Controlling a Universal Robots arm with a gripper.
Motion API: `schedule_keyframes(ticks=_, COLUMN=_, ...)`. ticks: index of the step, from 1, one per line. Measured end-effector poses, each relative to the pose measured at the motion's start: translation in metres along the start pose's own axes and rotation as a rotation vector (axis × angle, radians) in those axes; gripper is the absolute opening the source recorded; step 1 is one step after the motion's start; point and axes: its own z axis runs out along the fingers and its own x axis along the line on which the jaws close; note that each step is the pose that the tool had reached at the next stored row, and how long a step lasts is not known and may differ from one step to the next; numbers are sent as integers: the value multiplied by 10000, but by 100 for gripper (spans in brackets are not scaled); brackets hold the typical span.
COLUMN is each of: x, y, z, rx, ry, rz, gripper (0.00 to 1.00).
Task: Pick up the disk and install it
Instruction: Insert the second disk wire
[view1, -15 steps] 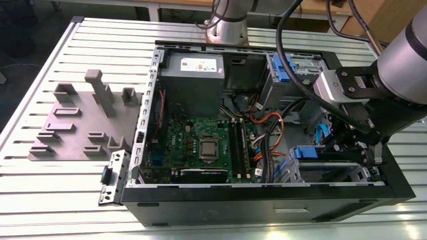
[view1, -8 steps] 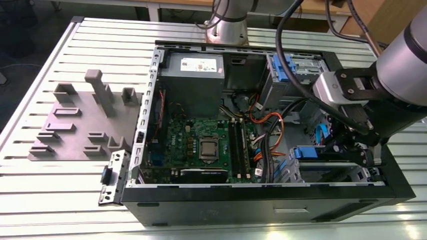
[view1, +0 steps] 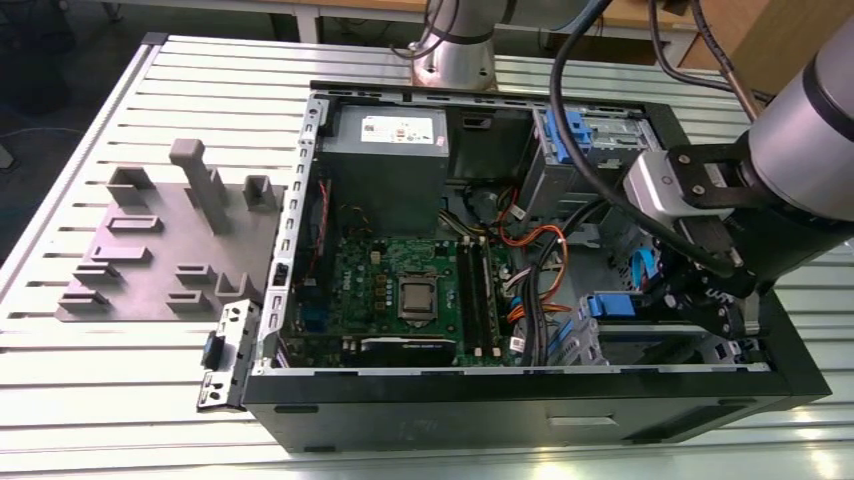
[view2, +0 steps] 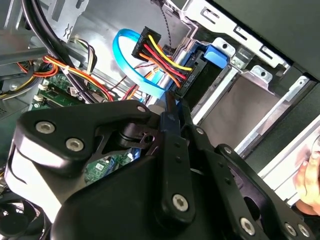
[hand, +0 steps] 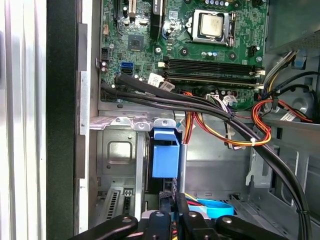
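Down inside the case (view1: 747, 375), the gripper (view2: 172, 107) sits with its fingers pinched together right at the disk (hand: 165, 157), which stands edge-on in its bay with a blue rail end showing. Second wrist view adds the plugged-in cables (view2: 157, 55); first wrist view shows the motherboard (hand: 200, 50). Everything sits on a slatted metal table (view1: 107, 390).

no text legible, sticker print too small

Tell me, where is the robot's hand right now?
The hand is down inside the open computer case, at the exterior view's right, beside the blue rail of the drive bay and near the orange cables.
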Motion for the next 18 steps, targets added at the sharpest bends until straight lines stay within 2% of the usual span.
schedule_keyframes(ticks=10, x=4, y=0, z=-3, rx=0, ry=-2, rz=1, gripper=17)
schedule_keyframes(ticks=11, x=2, y=-1, z=-16, rx=-2, ry=-1, rz=1, gripper=24)
schedule_keyframes(ticks=18, x=-11, y=-10, z=-126, rx=-58, ry=-4, rz=7, gripper=24)
